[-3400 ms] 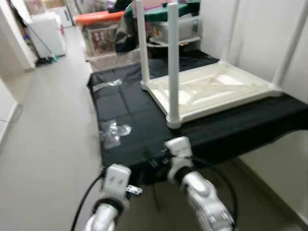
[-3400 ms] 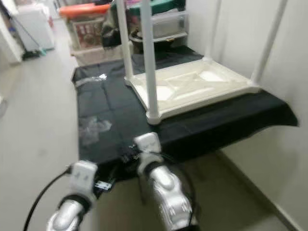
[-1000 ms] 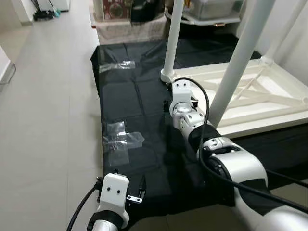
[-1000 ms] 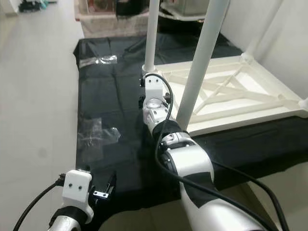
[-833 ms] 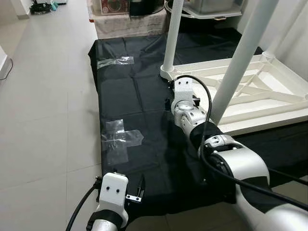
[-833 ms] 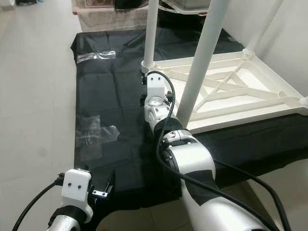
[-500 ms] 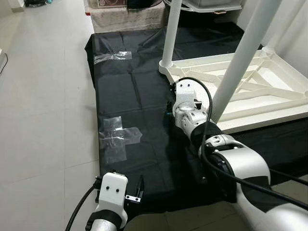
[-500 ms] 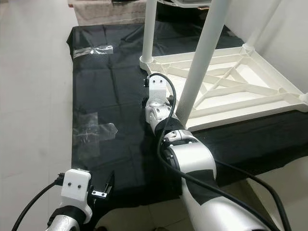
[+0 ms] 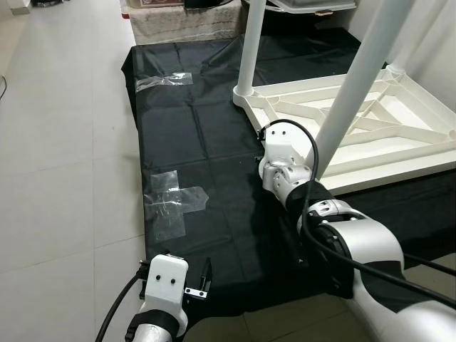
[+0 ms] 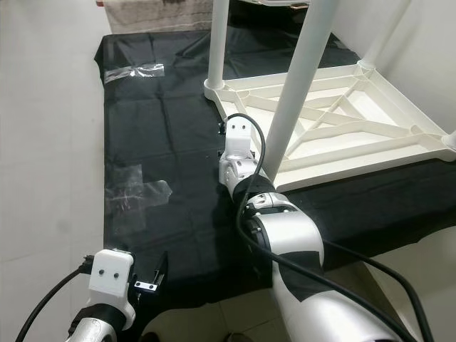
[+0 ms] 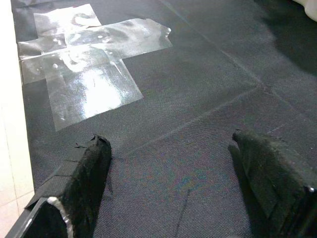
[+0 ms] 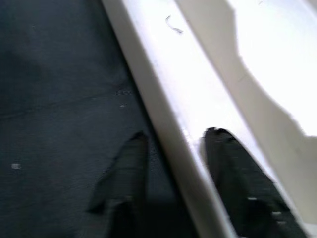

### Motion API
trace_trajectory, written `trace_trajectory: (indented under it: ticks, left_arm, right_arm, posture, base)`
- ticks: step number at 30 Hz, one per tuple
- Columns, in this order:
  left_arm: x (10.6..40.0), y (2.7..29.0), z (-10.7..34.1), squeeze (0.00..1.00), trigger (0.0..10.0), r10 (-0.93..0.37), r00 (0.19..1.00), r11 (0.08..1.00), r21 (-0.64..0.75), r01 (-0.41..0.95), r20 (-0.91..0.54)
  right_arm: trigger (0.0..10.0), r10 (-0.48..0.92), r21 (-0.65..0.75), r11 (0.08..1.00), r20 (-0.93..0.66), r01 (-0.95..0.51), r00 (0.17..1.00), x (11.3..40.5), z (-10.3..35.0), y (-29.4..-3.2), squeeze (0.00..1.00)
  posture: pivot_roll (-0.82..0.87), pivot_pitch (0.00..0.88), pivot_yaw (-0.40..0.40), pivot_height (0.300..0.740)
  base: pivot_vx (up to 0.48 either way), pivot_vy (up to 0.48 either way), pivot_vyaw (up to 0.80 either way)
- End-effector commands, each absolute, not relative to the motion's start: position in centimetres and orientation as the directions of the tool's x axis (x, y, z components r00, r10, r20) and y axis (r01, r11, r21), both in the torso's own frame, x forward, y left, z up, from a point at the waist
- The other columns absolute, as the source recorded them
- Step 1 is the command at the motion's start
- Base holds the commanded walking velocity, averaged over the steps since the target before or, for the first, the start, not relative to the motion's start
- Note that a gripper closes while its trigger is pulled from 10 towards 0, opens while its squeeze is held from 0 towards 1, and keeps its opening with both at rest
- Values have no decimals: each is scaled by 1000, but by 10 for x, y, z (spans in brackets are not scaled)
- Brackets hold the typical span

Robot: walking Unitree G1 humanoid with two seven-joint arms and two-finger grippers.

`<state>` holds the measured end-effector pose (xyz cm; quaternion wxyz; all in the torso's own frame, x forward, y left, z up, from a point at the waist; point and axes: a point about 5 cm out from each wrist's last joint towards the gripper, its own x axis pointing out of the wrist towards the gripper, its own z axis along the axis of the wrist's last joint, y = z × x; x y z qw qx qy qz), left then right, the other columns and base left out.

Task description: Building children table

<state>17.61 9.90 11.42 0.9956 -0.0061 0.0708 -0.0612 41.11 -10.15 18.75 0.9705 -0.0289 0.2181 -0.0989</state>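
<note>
— Two fingers of the right gripper (image 12: 173,134) are being held spread astride the upturned table's rim (image 12: 163,94), seemingly unclamped.
— Is the table (image 9: 370,135) being shifted?
— No, it is being left at 2 o'clock on the black cloth (image 9: 185,128). The right gripper is being drawn nearer than a second ago, so a grip is likely being prepared. The left gripper (image 11: 168,144) is being held open at 7 o'clock.

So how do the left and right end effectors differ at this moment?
The left end effector hangs open over the black cloth near its front edge, with nothing between its fingers. The right end effector reaches forward, its fingers straddling the rim of the upturned white table beside a leg. Both have black fingers.
</note>
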Motion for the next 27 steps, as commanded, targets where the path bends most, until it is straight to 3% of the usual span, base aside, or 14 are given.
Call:
trace_trajectory:
  ticks: [1,5,11,16,19,20,23,27]
  left_arm:
    - [165,72,124,0,10000,-203,970,975,-124,187,-133]
    - [166,72,124,0,10000,-202,970,975,-123,186,-134]
    - [170,75,122,0,10000,-202,970,975,-119,186,-135]
    - [170,75,122,0,10000,-201,970,976,-118,185,-138]
    - [171,75,121,0,10000,-201,970,976,-117,186,-137]
    - [173,76,120,0,10000,-202,970,976,-114,187,-138]
    - [175,77,118,0,10000,-203,969,976,-113,188,-139]
    - [176,77,117,0,10000,-204,969,975,-113,189,-140]
  right_arm:
    - [0,-173,-93,985,-451,146,876,409,178,-101,0]
    - [0,-149,-106,988,-443,113,884,409,180,-100,0]
    - [0,-10,-167,983,-479,-80,878,406,171,-89,0]
    - [0,4,-173,980,-484,-100,875,406,170,-88,0]
    - [0,22,-184,974,-513,-135,858,403,163,-90,0]
    - [0,77,-217,947,-560,-235,825,399,152,-93,0]
    - [0,143,-226,913,-601,-339,787,395,143,-96,0]
    - [0,176,-232,890,-620,-393,764,394,139,-99,0]
  posture:
    - [-62,230,-76,740]
    - [-61,229,-74,740]
    - [-68,213,-64,740]
    - [-68,213,-64,740]
    - [-67,206,-61,740]
    - [-70,189,-57,740]
    - [-73,178,-54,740]
    - [-75,172,-51,740]
  base:
    - [0,0,0]
    - [0,0,0]
    - [0,0,0]
    - [0,0,0]
    - [0,0,0]
    - [0,0,0]
    - [0,0,0]
    - [0,0,0]
